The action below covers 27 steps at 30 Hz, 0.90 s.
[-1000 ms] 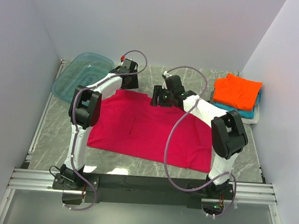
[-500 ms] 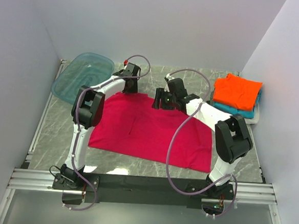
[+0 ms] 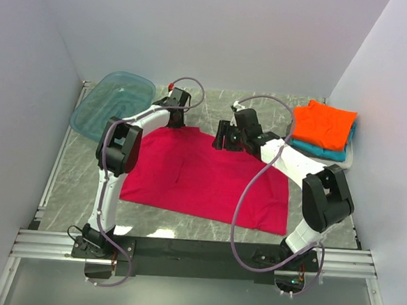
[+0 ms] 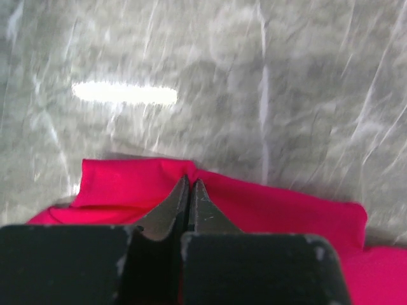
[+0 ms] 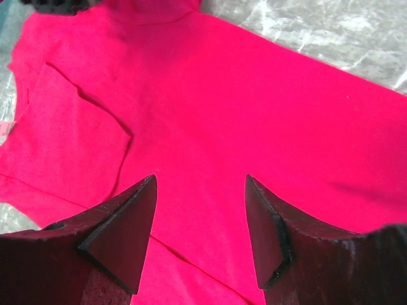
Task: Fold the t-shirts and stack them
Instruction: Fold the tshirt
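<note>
A crimson-magenta t-shirt (image 3: 202, 177) lies spread flat on the marble table. My left gripper (image 3: 172, 122) is down at the shirt's far left edge. In the left wrist view it (image 4: 191, 181) is shut, and the red hem (image 4: 267, 203) puckers at its tips. My right gripper (image 3: 222, 141) hovers over the far middle of the shirt. Seen from the right wrist, it (image 5: 200, 181) is open, with only flat red cloth (image 5: 222, 95) below. At the far right, a folded orange t-shirt (image 3: 323, 124) lies on a teal one (image 3: 326, 153), with a grey-white one (image 3: 350, 159) beneath.
A translucent teal plastic tub (image 3: 112, 104) stands at the far left corner, just beyond the left arm. White walls close in the table on three sides. Bare marble (image 3: 75, 185) shows to the left of the shirt and along the near edge.
My left gripper has shut on the shirt's far edge. The right arm has shifted right and farther out along the shirt's far edge, its jaws still open.
</note>
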### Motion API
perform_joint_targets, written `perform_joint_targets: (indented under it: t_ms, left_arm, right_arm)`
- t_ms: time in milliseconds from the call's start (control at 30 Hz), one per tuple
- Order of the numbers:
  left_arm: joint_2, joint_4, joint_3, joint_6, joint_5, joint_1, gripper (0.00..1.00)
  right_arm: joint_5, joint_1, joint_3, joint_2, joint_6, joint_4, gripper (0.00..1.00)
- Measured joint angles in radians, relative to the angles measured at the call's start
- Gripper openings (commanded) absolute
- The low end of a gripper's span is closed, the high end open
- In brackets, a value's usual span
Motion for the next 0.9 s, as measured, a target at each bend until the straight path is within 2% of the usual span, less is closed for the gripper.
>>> perform_joint_targets:
  t_ms: [200, 367, 533, 567, 633, 667, 767, 900]
  left_arm:
    - [-0.169, 0.162, -0.246, 0.007, -0.031, -0.026, 0.00]
    - [-0.377, 0.328, -0.496, 0.013, -0.146, -0.111, 0.00]
    - [-0.452, 0.377, -0.632, 0.004, -0.238, -0.200, 0.18]
    - [-0.454, 0.377, -0.653, -0.003, -0.249, -0.211, 0.28]
    - [-0.468, 0.369, -0.698, -0.018, -0.258, -0.221, 0.40]
    - [-0.480, 0.362, -0.720, -0.029, -0.259, -0.222, 0.49]
    - [-0.538, 0.307, -0.750, -0.053, -0.257, -0.222, 0.59]
    - [-0.586, 0.271, -0.672, -0.062, -0.245, -0.212, 0.64]
  right_arm:
    - [0.019, -0.001, -0.031, -0.024, -0.001, -0.002, 0.64]
    - [0.020, -0.002, -0.052, -0.043, -0.001, -0.002, 0.64]
    - [0.022, -0.002, -0.062, -0.047, -0.001, -0.002, 0.64]
    - [0.023, -0.002, -0.063, -0.047, -0.002, -0.002, 0.64]
    - [0.026, -0.002, -0.066, -0.049, -0.005, -0.002, 0.64]
    - [0.030, -0.002, -0.070, -0.052, -0.006, -0.002, 0.64]
    - [0.045, -0.002, -0.079, -0.065, -0.010, -0.011, 0.64]
    - [0.052, -0.002, -0.079, -0.080, -0.012, -0.012, 0.64]
